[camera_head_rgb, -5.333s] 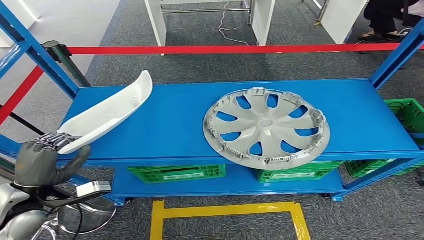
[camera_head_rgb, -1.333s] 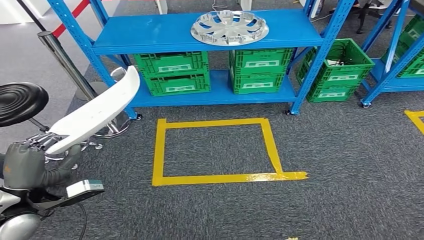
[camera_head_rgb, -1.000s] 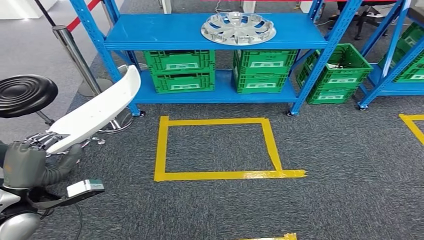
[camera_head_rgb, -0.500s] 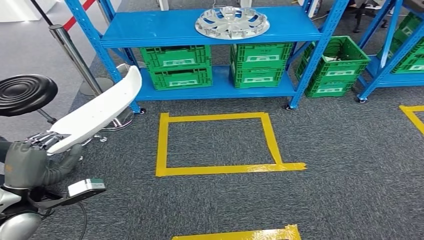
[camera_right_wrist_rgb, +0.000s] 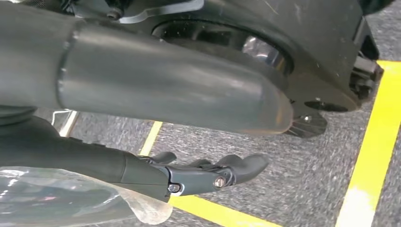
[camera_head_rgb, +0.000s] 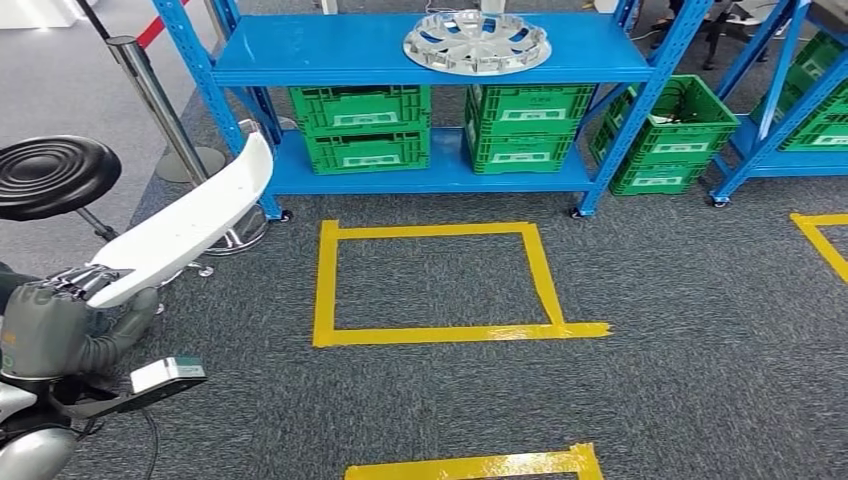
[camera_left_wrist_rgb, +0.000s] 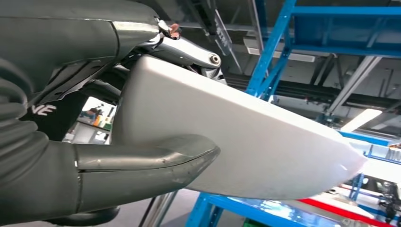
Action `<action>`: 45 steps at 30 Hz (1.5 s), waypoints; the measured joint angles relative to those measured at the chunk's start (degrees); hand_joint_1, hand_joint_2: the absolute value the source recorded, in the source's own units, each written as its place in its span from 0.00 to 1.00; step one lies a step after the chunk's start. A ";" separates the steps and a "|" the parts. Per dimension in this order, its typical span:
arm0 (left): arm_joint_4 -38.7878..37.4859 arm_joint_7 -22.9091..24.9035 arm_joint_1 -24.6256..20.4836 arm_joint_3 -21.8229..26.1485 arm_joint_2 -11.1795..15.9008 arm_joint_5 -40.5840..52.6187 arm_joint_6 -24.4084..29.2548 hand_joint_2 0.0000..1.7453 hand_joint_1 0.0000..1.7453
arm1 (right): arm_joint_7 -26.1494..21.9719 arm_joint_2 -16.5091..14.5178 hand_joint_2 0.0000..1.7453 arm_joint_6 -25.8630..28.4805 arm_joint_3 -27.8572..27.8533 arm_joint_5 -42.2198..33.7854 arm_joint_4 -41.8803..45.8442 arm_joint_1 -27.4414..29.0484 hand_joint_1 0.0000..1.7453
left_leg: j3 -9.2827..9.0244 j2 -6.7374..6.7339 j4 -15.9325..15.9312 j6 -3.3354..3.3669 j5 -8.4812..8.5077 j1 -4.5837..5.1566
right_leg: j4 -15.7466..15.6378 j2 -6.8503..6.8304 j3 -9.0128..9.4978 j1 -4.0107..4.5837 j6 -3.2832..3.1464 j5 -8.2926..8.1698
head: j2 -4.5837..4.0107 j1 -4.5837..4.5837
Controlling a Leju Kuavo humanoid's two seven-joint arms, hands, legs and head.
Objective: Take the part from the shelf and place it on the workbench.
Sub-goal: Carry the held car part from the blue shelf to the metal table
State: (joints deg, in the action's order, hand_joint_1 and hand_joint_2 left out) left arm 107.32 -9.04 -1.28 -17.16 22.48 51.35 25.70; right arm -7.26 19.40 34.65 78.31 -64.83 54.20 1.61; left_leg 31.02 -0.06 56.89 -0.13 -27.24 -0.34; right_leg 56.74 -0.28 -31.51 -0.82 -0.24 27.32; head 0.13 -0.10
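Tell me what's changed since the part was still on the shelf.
The left hand has lifted the white part off the blue shelf, and the robot has backed away, so the camera moved. The hubcap stays on the shelf; the grip is unchanged.

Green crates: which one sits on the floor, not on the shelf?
The crate right of the blue post rests on the carpet; the others seen under the hubcap sit on the lower shelf.

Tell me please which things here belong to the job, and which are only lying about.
Belong to the job:
- white part, held by the left hand
- blue shelf it came from

Only lying about:
- silver wheel cover
- green crates
- black stool
- yellow floor tape
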 joint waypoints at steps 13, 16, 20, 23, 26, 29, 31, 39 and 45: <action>1.96 1.19 2.20 1.75 0.16 2.16 -0.02 1.00 1.00 | 3.33 0.20 0.00 5.23 -7.41 10.02 3.28 3.33 0.00 | 0.70 0.33 -0.27 2.73 0.94 0.72 | -0.45 -0.29 -0.60 -1.05 3.77 -0.37 | 0.00 -0.04; 2.11 1.19 2.22 1.82 0.12 2.20 -0.03 1.00 1.00 | 3.95 0.20 0.00 5.26 -8.10 11.34 3.47 3.62 0.00 | 0.57 0.40 -0.61 3.01 1.19 0.61 | 0.12 -0.23 -1.00 -1.03 3.77 0.26 | 0.00 0.02; 2.25 1.19 2.22 1.88 0.08 2.38 -0.05 1.00 1.00 | 4.84 0.20 0.00 5.26 -8.96 13.12 3.80 3.94 0.00 | 0.74 0.61 -0.66 3.29 1.40 0.60 | 3.87 -0.09 -2.53 -0.95 3.55 2.76 | 0.00 0.14; 2.33 1.21 2.34 1.91 -0.08 2.69 -0.13 1.00 1.00 | 6.25 0.20 0.00 5.26 -10.12 15.55 4.14 4.43 0.00 | 1.03 1.03 -0.63 3.46 1.62 0.73 | 11.50 0.09 -5.75 -0.84 3.28 6.77 | 0.01 0.20; 2.36 1.31 2.58 1.91 -0.40 2.89 -0.14 1.00 1.00 | 7.36 0.23 0.00 5.27 -11.71 17.25 4.77 5.25 0.00 | 1.21 2.27 -0.42 3.16 1.72 0.84 | 10.86 1.10 -4.83 -0.80 2.91 5.57 | 0.00 0.24; 2.46 1.43 2.78 2.07 -0.92 3.22 -0.16 1.00 1.00 | 8.68 0.42 0.00 5.38 -14.26 19.73 6.22 6.67 0.00 | 2.26 5.93 0.37 1.31 2.20 0.65 | 0.66 3.58 1.26 -0.75 1.86 1.47 | 0.00 0.14; 2.57 1.45 2.95 2.32 -1.01 3.38 -0.25 1.00 1.00 | 9.10 0.43 0.00 5.43 -14.92 20.55 6.69 6.98 0.00 | 3.12 5.76 1.56 0.37 1.56 0.56 | 0.11 2.34 1.54 -0.82 1.27 1.37 | 0.00 -0.08; 2.74 1.76 3.23 2.78 -1.46 3.88 -0.28 1.00 1.00 | 9.60 0.42 0.00 5.43 -16.39 21.92 7.37 7.86 0.00 | 6.05 -0.48 10.90 -1.17 -2.01 -0.24 | 0.02 -3.79 1.74 -0.66 0.76 1.57 | 0.00 -0.75; 3.01 1.62 3.50 3.10 -1.72 3.94 0.26 1.00 1.00 | 9.78 0.44 0.00 5.40 -17.22 23.18 7.88 7.96 0.00 | 1.49 -3.41 0.76 0.80 0.76 0.55 | -0.04 -7.15 2.36 0.04 2.19 2.25 | 0.00 -0.67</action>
State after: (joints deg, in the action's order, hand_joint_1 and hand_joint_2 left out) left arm 110.33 -7.42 2.22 -14.06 20.76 55.29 25.96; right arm 2.52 19.84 40.05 61.08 -41.65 62.08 9.58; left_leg 32.51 -3.47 57.65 0.66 -26.48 0.21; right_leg 56.70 -7.43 -29.15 -0.78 1.96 29.57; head 0.13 -0.77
